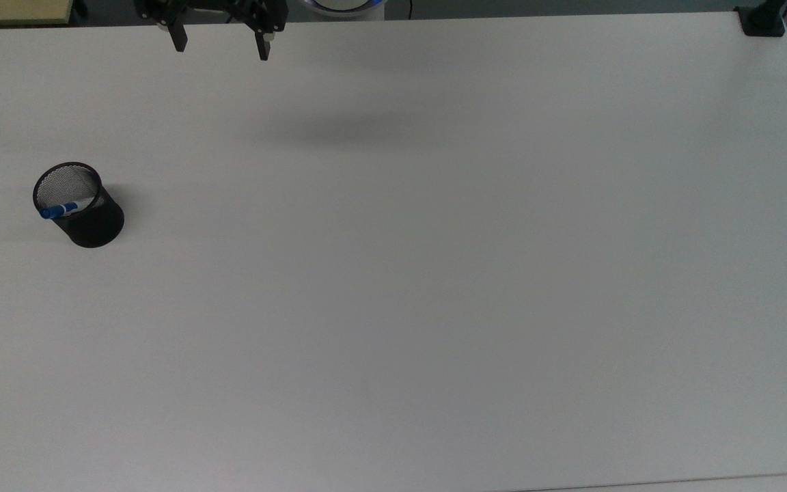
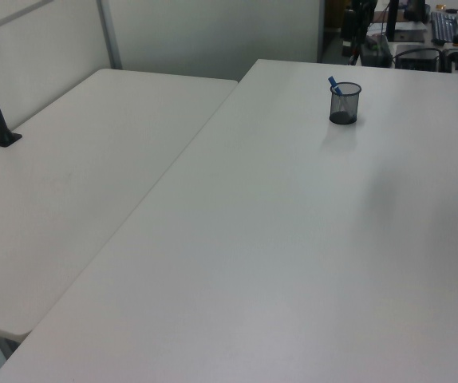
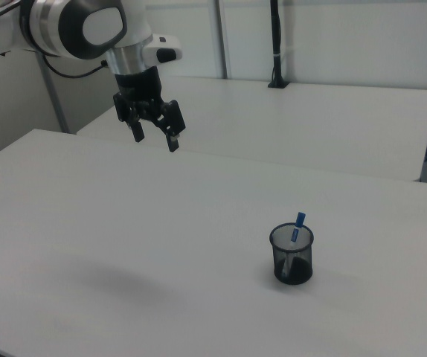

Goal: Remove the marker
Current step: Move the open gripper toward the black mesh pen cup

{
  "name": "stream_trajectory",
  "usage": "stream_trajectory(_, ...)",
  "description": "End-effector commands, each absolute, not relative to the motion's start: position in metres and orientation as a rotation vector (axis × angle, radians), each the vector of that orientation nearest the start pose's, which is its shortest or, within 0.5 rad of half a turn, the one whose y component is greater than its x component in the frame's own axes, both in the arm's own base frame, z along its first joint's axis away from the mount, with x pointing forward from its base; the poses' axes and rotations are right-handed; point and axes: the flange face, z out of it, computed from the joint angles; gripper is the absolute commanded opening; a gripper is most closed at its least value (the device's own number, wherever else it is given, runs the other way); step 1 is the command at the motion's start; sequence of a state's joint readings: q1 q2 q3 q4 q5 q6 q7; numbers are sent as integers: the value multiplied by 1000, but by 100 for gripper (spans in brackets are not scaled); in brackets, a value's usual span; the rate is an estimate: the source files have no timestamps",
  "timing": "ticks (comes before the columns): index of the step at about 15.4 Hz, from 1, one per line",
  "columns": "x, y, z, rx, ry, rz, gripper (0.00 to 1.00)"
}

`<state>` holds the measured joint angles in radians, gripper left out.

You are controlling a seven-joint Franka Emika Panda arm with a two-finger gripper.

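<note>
The round black wire-mesh cup (image 1: 79, 205) stands upright on the wide white table (image 1: 434, 273), well apart from the claw, toward the top view's left.

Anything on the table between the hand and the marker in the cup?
No. In the right view, bare table separates the open hand from the marker standing in the cup.

the marker (image 1: 60, 210) stands in the mesh cup (image 1: 86, 212), leaning on its rim, the cup on the table (image 1: 434, 273) at the top view's left. the gripper (image 1: 219, 44) hangs well apart, above the table's far edge.
</note>
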<state>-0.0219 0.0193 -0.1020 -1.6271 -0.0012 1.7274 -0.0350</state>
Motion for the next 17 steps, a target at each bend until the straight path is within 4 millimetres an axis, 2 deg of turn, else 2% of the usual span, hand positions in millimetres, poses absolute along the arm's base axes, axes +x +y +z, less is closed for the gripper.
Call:
stream_trajectory(1,571,-67,603,-3140,93,-150,100)
stream_trajectory(6,570,-72,604,-3140,91,-150,100)
stream_trajectory(7,567,-84,605,-3142,112,-147,100)
stream_trajectory(8,561,-105,608,-3148,107,-149,100)
stream_trajectory(11,557,-140,602,-3164,-123,-134,100)
stream_trajectory(12,557,-162,596,-3175,-138,-134,100)
stream_trajectory(13,565,-184,583,-3215,-144,-171,100)
stream_trajectory(15,575,-213,563,-3315,-124,-209,100)
stream_trajectory(17,586,-240,541,-3346,-32,-325,100)
